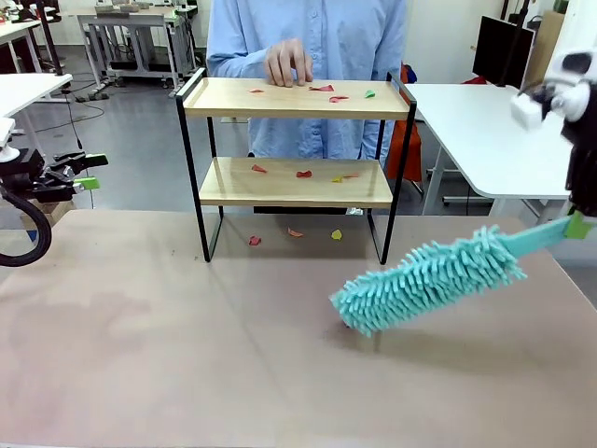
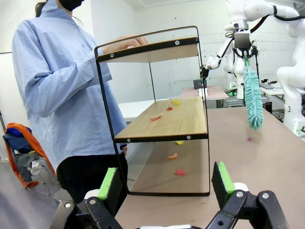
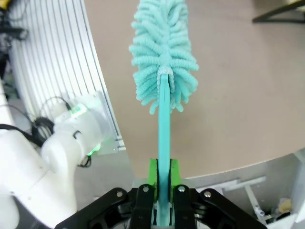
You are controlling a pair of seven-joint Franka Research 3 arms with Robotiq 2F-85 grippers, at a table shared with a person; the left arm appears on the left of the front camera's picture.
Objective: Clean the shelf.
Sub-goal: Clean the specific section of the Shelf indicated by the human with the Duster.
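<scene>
A big brownish table (image 1: 187, 355) is seen up front, with a person in a light blue shirt (image 1: 354, 37) stood at its far side; the shelf (image 1: 280, 101) is parked upright on the far middle of the table, right in front of that person, whose hand (image 1: 287, 63) is rested on the back edge of the top board, fingers curled down; a fluffy teal duster (image 1: 429, 275) is held low over the table's right side, well apart from the shelf, head tilted down, and whether the tip touches the tabletop can't be told; its handle is pinched tight between the green pads of the right gripper (image 3: 162, 177); the left gripper (image 2: 167, 179) is seen off at the left edge, jaws spread wide with nothing between them, pointed at the shelf's side; little red, yellow and green scraps (image 1: 322, 89) are scattered on both boards, and a few more can be spotted on the table under the shelf.
</scene>
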